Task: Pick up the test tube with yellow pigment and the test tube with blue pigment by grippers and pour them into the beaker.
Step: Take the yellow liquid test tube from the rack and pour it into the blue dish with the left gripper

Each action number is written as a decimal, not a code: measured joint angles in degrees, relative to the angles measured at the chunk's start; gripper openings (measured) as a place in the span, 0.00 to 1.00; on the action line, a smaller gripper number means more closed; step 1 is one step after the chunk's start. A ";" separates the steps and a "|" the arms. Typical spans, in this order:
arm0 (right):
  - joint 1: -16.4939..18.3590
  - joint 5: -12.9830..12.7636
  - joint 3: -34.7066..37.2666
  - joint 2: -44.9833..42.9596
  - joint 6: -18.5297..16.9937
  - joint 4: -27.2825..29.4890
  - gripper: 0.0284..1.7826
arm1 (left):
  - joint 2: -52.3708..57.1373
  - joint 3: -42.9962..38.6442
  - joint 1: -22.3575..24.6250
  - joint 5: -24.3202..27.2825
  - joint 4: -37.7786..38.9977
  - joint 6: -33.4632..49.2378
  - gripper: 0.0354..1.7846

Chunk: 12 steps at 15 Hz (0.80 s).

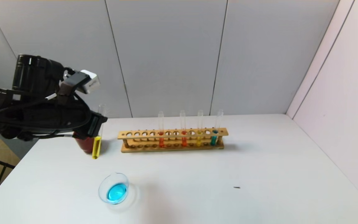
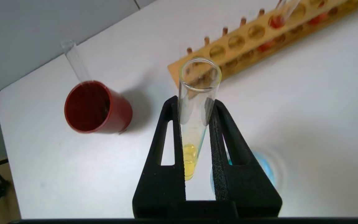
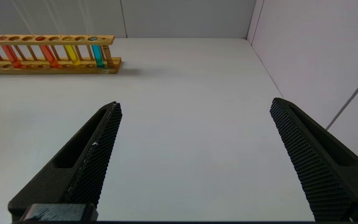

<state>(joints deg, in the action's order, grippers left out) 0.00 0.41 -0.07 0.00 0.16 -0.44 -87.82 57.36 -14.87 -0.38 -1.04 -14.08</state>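
Holding the slim clear glass test tube with yellow pigment (image 2: pixel 194 124) upright, left end effector (image 1: pixel 96 129) pinching it near mid-length, mouth up so the liquid is staying in the round bottom. Hanging above the white desk (image 1: pixel 259 174), in front of the dark red opaque cup (image 2: pixel 96 107), which is carrying one empty clear tube, probably a spent one. Sitting nearer the robot: the low, wide clear glass beaker (image 1: pixel 114 188), already carrying cyan-blue liquid, so the blue pour is judged done. Waiting, by this judgement: carrying the yellow tube over the beaker and tipping it.

Standing near the back of the desk: long wooden tube rack (image 1: pixel 172 140), keeping four tubes upright, two orange-red, one yellow, and the test tube with blue pigment (image 1: pixel 214 137) at its right end.

Idling well to the right: right end effector (image 3: pixel 194 124), fingers spread wide, gripping nothing, hovering over bare desk, out of the head view.
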 joint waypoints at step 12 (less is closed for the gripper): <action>0.00 0.00 0.02 0.00 0.00 0.02 0.98 | 1.83 -3.58 0.74 -0.13 -16.49 -11.08 0.15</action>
<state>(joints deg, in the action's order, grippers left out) 0.00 0.41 -0.05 0.00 0.16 -0.41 -85.99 53.77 -14.13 -0.51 -17.53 -25.16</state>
